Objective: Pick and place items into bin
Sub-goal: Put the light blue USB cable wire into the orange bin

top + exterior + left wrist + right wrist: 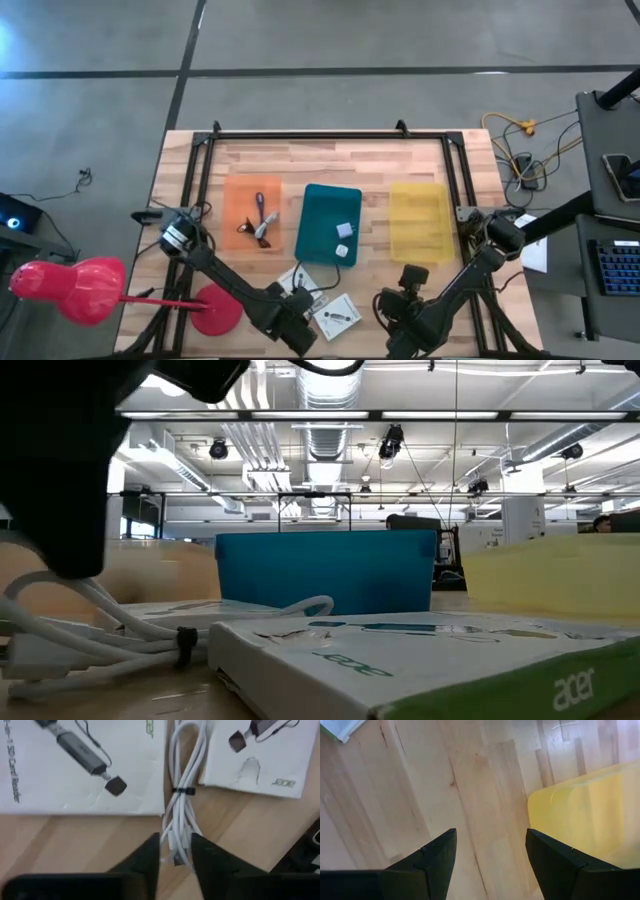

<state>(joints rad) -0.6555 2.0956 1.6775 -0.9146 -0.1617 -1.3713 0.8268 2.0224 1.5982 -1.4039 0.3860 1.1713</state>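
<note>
High view: three bins stand in a row on the desk [300, 160]: orange bin [236, 195] holding a purple stick [260, 208] and black wiry pieces [250, 229], teal bin [313, 215] holding two small white cubes [344, 229], and an empty-looking yellow bin [420, 220]. The left gripper [300, 325] is low at the near edge, beside two white packets [336, 316]. The right gripper [405, 318] waits near the desk's front, just short of the yellow bin. A pink-red stand [70, 288] sits at the left corner.

Low view: a packet marked "acer" [420, 660] lies flat in front, a bundled white cable [120, 635] beside it, with the teal bin behind.

Left wrist view: the jaws of the left gripper [175, 855] straddle the end of the cable [182, 795], which lies in the gap between the two packets [75, 765]. The jaws stand narrowly apart around the strands; I judge they have not yet clamped, though contact at the tips cannot be ruled out.

Right wrist view: the right gripper [490, 855] has its jaws partly open over bare wood, holding nothing, the yellow bin [585, 815] near.

To do this step well, I would close on all the strands near the black tie, so no loop slips free, lift straight up clear of the packets to avoid dragging them, then carry it to a bin.
</note>
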